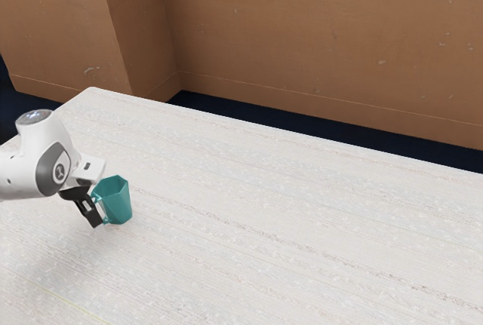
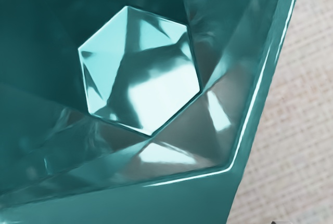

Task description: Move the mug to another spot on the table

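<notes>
The teal faceted mug (image 1: 115,200) is at the exterior view's left, leaning a little with its mouth turned toward my hand. My black gripper (image 1: 95,210) comes in from the left and is at the mug's handle, on its left side. The wrist view looks straight into the mug (image 2: 140,73), down to its hexagonal bottom and shiny inner walls. Past its rim there is a strip of pale table (image 2: 307,130).
The white wood-grain table (image 1: 302,212) stretches wide toward the exterior view's right and front. Brown walls stand behind it, beyond a dark gap along its far edge.
</notes>
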Tool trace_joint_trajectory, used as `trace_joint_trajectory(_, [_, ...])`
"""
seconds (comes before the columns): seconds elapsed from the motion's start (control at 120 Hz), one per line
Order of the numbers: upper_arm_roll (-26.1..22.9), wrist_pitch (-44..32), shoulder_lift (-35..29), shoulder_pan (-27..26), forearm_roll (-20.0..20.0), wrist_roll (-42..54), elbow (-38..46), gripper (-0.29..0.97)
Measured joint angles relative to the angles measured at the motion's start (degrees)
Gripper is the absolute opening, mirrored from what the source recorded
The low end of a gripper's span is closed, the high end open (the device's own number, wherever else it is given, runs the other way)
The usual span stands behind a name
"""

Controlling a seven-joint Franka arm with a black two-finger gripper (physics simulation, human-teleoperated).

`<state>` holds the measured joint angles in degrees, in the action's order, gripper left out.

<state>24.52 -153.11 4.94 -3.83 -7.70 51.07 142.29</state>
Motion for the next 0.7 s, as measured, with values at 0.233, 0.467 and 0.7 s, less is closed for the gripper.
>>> trace_joint_trajectory(0.233, [0.0, -1.6, 0.6, -0.1, -0.9, 0.5, -0.1, 0.31])
trace_joint_trajectory(0.467, [0.0, -3.2, 1.2, -0.4, -1.6, 0.8, -0.1, 0.13])
trace_joint_trajectory(0.7, [0.1, -4.5, 1.3, -0.4, -3.0, 0.9, -0.1, 0.05])
